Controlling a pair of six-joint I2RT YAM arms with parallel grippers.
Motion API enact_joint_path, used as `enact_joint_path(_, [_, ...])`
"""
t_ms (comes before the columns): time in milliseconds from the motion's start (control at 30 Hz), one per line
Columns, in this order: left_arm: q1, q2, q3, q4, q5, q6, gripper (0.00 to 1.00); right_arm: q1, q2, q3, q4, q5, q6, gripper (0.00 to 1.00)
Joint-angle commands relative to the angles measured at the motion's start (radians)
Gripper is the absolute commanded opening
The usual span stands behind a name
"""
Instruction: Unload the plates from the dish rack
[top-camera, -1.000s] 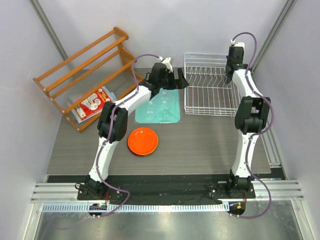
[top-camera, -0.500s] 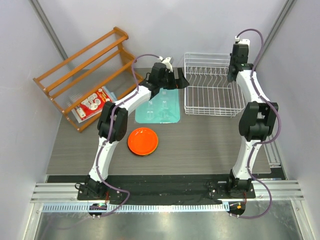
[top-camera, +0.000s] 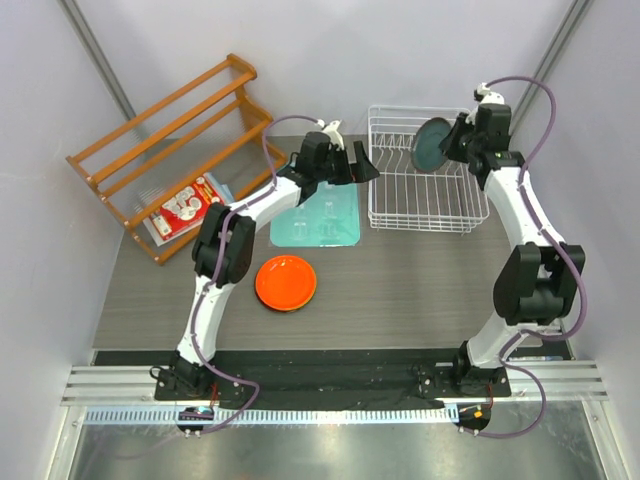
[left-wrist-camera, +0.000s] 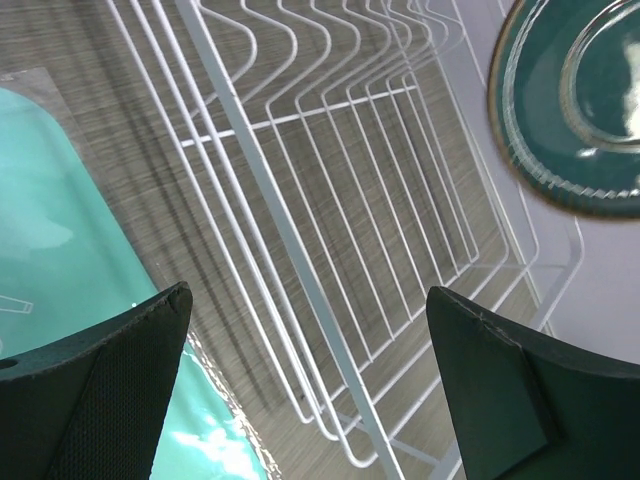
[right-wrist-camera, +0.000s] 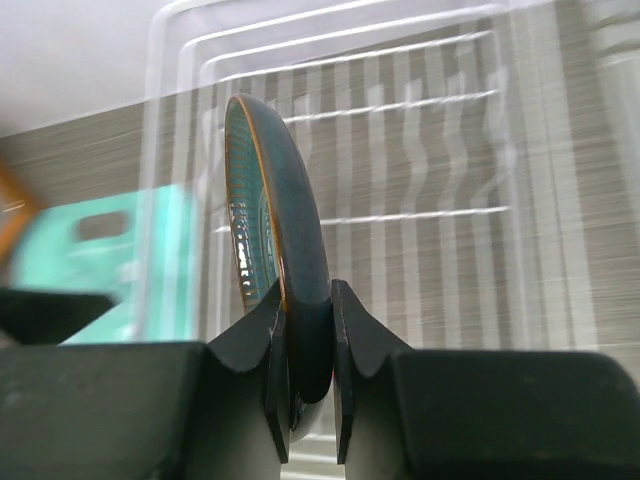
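My right gripper is shut on the rim of the dark teal-blue plate and holds it on edge above the white wire dish rack. In the right wrist view the plate stands between my pads. My left gripper is open and empty at the rack's left edge; its view shows the rack's tines and the teal plate. The orange plate lies flat on the table. A red and white floral plate lies under the wooden rack. The lime plate is out of view.
An orange-brown wooden slatted rack stands at the back left. A flat teal board lies between it and the dish rack; it also shows in the left wrist view. Grey walls close in on both sides.
My right arm has swung from the rack's far right corner toward its middle, and the teal plate now shows lifted in its gripper. My left gripper has stayed still at the rack's left edge.
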Motion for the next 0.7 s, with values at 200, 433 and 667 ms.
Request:
enact_joint_path(200, [-0.002, -0.151, -0.127, 0.206, 0.070, -0.076, 0.99, 0.009, -0.184, -0.287, 0.412, -0.401, 0.381, 0.01])
enact_joint_path(433, [-0.002, -0.188, -0.189, 0.284, 0.090, -0.121, 0.99, 0.009, -0.197, -0.438, 0.643, -0.524, 0.561, 0.01])
enact_joint_path(667, [0.000, -0.202, -0.232, 0.369, 0.104, -0.168, 0.97, 0.009, -0.146, -0.519, 0.908, -0.633, 0.762, 0.01])
